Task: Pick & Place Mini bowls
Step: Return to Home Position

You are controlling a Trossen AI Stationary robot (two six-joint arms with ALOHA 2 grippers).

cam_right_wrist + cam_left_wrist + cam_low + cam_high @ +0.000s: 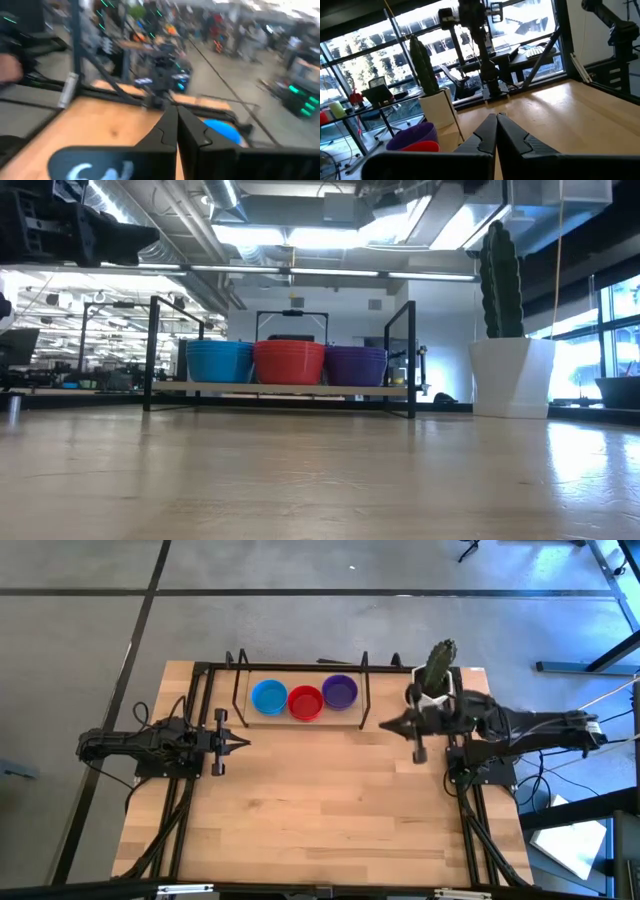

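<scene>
Three stacks of mini bowls, blue [269,697], red [305,702] and purple [340,692], stand side by side, bottoms down, on the low shelf of a black frame [300,665] at the table's far side. The low view shows them in the same order: blue [219,362], red [289,362], purple [356,366]. My left gripper [245,741] is shut and empty at the table's left, pointing level toward the right. My right gripper [385,725] is shut and empty at the right, pointing level toward the left. Neither gripper is near the bowls.
A white pot with a green cactus [437,675] stands at the far right corner, close behind my right arm. The black frame's uprights [412,358] rise around the bowls. Bare wood [320,800] spreads across the table's middle and near side.
</scene>
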